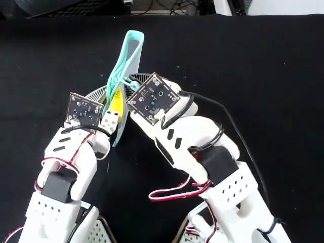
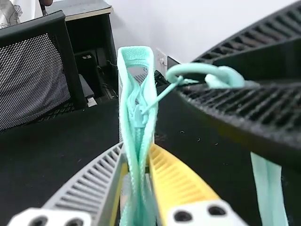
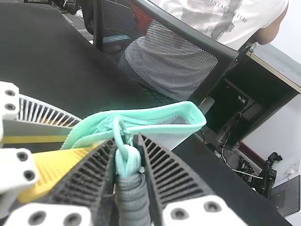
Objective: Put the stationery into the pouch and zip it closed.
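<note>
The mint-green pouch (image 1: 129, 54) is held up on its edge above the black table, long side pointing away from the arms. My left gripper (image 1: 113, 104), with one grey and one yellow finger, is shut on the pouch's near end (image 2: 137, 117). My right gripper (image 1: 132, 85), with black ribbed fingers (image 3: 162, 169), is shut on the zip pull cord (image 3: 125, 157), a mint loop joined to a grey cord. The loop (image 2: 197, 73) runs to the zip slider (image 2: 139, 115) near the pouch's top edge (image 3: 155, 117). The pouch's inside shows through its open top.
Black cloth (image 1: 253, 66) covers the whole table around the arms. A loose red and white cable (image 1: 174, 191) hangs between the two arm bases. A mesh chair back (image 3: 164, 56) and a dark cabinet (image 2: 89, 42) stand beyond the table's far edge.
</note>
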Motion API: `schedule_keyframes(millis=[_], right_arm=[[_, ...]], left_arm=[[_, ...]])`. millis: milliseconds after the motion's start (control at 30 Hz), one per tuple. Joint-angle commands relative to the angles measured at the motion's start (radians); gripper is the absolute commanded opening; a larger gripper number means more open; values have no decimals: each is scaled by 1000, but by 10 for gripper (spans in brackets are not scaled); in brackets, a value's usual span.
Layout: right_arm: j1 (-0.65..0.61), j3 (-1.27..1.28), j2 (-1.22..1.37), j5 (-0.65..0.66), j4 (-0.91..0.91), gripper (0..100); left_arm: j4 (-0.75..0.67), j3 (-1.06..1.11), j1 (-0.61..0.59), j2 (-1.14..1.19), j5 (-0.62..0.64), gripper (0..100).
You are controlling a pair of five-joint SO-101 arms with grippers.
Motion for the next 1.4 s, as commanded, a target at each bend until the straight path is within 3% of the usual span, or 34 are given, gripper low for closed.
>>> schedule_keyframes(millis=[0,433,633,900,1367], right_arm=[[14,-8,-2,-6,-28,13],[-72,16,-8,-2,-21,17],[-72,16,-10,-3,-18,135],[-72,15,-10,-3,-26,14],[-71,13,-16,-3,-26,16]], left_arm=[[14,-12,-8,-18,-8,30],[18,-7,-12,-18,-9,30],[20,-5,-12,-18,-9,30],[18,-7,-88,-18,-6,30],[15,10,-84,-17,-8,30]])
